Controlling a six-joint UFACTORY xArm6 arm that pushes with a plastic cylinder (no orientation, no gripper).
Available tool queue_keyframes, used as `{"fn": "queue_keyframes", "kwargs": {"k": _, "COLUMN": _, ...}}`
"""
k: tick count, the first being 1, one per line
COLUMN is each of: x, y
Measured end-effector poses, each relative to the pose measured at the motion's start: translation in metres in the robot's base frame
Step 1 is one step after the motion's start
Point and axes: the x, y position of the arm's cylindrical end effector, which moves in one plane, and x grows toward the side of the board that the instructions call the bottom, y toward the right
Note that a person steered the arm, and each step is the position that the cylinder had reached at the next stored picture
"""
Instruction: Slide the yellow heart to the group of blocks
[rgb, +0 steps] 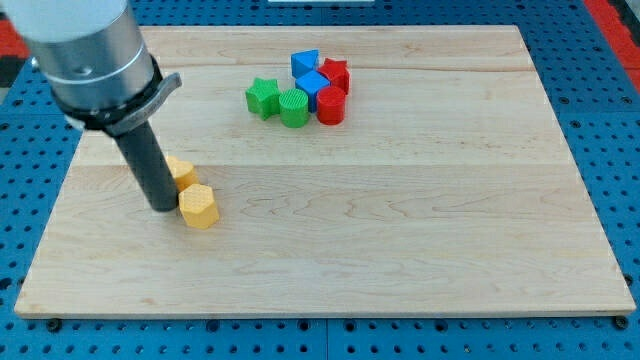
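Note:
A yellow block (198, 206), six-sided, lies at the view's lower left of the wooden board (400, 240). A second yellow block (181, 170) sits just above it, partly hidden by the rod. My tip (163, 207) rests on the board, touching the left side of the lower yellow block. The group of blocks is at the view's top centre: a green star (262, 97), a green cylinder (294, 107), two blue blocks (305, 64) (314, 85), a red star-like block (336, 73) and a red cylinder (331, 104).
The board lies on a blue perforated table (610, 60). The arm's grey body (85, 50) fills the view's top left corner.

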Motion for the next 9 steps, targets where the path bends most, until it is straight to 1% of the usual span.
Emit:
{"fn": "queue_keyframes", "kwargs": {"k": 1, "x": -0.038, "y": 0.000}}
{"fn": "queue_keyframes", "kwargs": {"k": 2, "x": -0.057, "y": 0.002}}
{"fn": "queue_keyframes", "kwargs": {"k": 3, "x": -0.042, "y": 0.016}}
{"fn": "queue_keyframes", "kwargs": {"k": 4, "x": -0.038, "y": 0.028}}
{"fn": "queue_keyframes", "kwargs": {"k": 5, "x": -0.063, "y": 0.024}}
{"fn": "queue_keyframes", "kwargs": {"k": 7, "x": -0.128, "y": 0.004}}
{"fn": "queue_keyframes", "kwargs": {"k": 8, "x": -0.122, "y": 0.002}}
{"fn": "queue_keyframes", "kwargs": {"k": 9, "x": -0.115, "y": -0.028}}
